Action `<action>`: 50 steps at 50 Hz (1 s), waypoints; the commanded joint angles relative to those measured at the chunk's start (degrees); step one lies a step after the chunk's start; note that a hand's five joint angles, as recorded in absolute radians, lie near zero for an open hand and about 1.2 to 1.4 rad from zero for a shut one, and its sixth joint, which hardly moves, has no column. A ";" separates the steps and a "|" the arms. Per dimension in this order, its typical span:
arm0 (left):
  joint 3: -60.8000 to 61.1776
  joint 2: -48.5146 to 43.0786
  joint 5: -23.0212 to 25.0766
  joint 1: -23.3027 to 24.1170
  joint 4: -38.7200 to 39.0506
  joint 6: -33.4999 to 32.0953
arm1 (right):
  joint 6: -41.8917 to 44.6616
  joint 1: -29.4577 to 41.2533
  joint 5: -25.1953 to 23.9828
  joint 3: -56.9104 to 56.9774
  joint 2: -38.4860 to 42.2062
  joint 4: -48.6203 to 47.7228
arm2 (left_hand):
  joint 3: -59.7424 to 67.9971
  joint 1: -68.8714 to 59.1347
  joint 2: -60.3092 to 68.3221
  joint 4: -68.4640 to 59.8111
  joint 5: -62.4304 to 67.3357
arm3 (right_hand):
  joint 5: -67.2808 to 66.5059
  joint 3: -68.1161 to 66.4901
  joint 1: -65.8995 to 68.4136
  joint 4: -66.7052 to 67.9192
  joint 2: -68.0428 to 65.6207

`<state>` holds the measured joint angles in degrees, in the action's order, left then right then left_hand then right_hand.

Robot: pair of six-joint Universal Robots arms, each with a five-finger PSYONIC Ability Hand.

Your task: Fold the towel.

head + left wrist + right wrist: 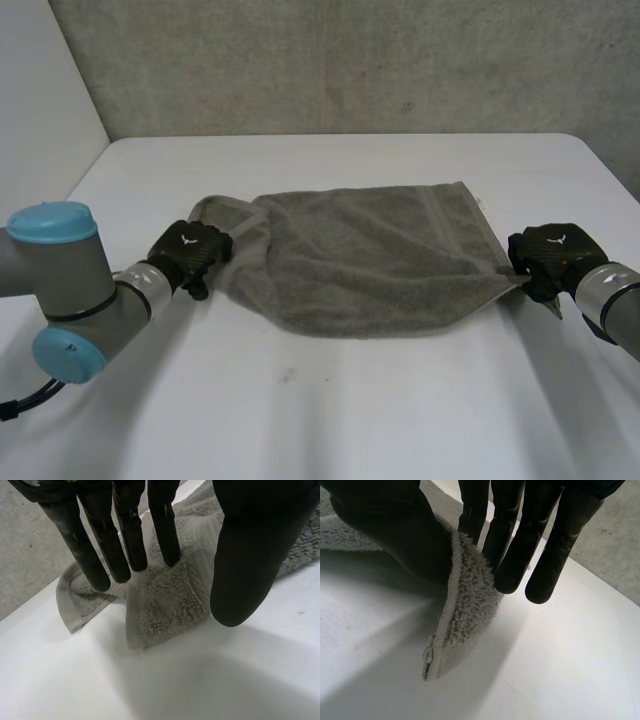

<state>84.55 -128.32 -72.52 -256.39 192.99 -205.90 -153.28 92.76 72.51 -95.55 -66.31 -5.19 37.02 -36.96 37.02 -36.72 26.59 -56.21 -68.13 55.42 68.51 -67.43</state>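
Note:
The grey towel (pixel 370 260) lies spread and somewhat rumpled across the middle of the white table (pixel 350 410). My left hand (pixel 190 252) is at the towel's left end. In the left wrist view its straight fingers (pixel 127 535) rest their tips on the bunched towel (pixel 165 600) near a turned-over corner, with the thumb standing apart above the towel's edge. My right hand (pixel 548 255) is at the near right corner. In the right wrist view the thumb and fingers of the right hand (pixel 395 530) pinch that corner of the towel (pixel 465 605), which is lifted off the table and hangs down.
A grey concrete wall stands behind the table's far edge. Bare table surface lies in front of the towel and beyond it toward the wall. Both grey forearms reach in from the near left and near right.

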 commanded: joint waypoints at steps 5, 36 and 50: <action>-3.96 -3.87 0.10 0.28 0.02 -0.02 | 0.09 0.23 0.09 0.01 0.66 0.00 | 15.75 -15.82 15.75 -16.05 16.18 | -13.79 -11.87 24.58 11.49 -12.57; -1.78 5.06 -2.26 0.54 -1.30 -0.02 | 0.44 0.06 -0.09 0.80 -0.66 0.96 | 42.98 -43.04 42.98 -43.28 43.41 | -13.79 -11.87 24.58 11.49 -12.57; 13.08 34.43 -4.03 -0.07 -20.51 -3.35 | 25.99 0.32 1.14 0.19 -15.68 22.65 | 42.98 -43.04 42.98 -43.28 43.41 | -13.79 -11.87 24.58 11.49 -12.57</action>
<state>91.48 -107.21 -76.50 -255.76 185.96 -206.62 -141.89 93.14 72.88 -94.51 -73.80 5.15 69.56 -66.12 69.63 -69.69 58.45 -56.26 -68.13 55.42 68.51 -67.42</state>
